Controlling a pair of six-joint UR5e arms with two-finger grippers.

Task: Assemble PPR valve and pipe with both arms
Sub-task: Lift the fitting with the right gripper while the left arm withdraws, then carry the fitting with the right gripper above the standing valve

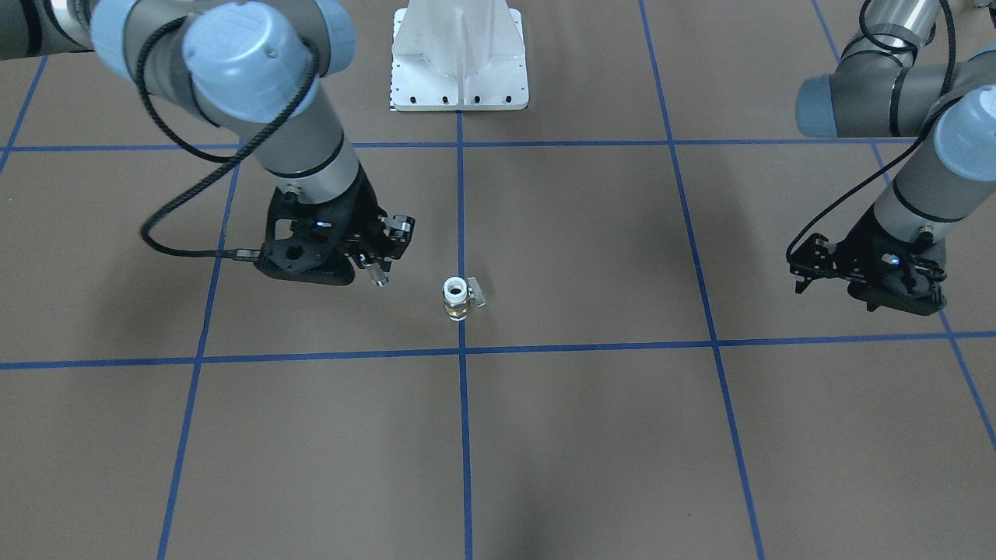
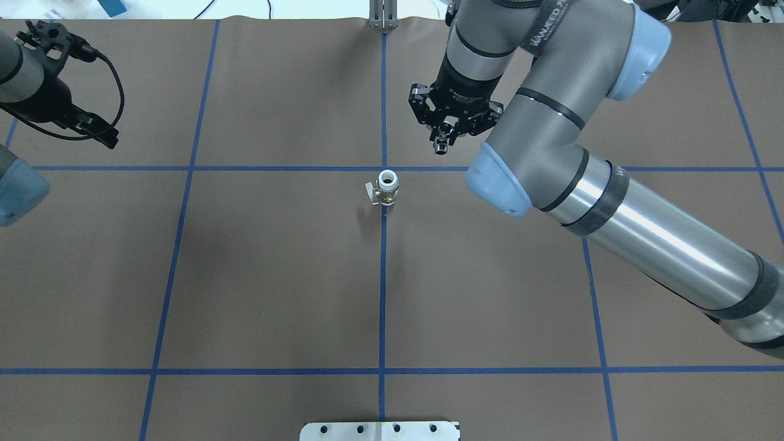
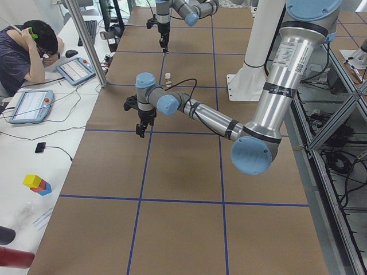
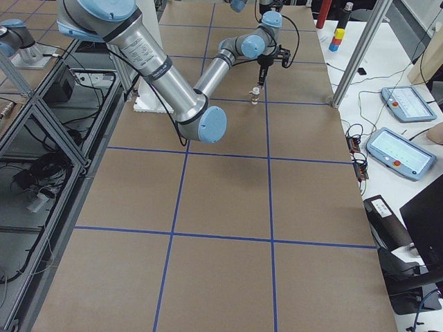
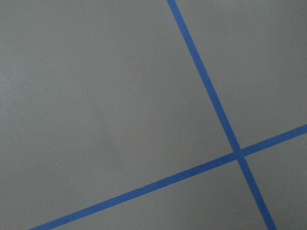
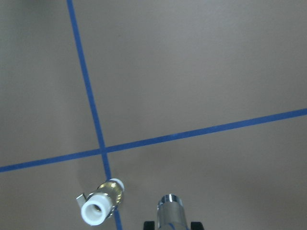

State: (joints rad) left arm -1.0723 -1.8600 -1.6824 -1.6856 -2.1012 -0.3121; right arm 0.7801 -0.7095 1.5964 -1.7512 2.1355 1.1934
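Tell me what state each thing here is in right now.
PPR valve: standing upright on the table, untouched, not yet joined to the pipe.
pipe: held above the table, pointing down.
right gripper: shut on the pipe.
left gripper: open, empty, far off to the side.

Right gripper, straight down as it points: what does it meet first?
Probably bare table, with its held pipe touching first. The valve stands off to the side. Depth is unclear.
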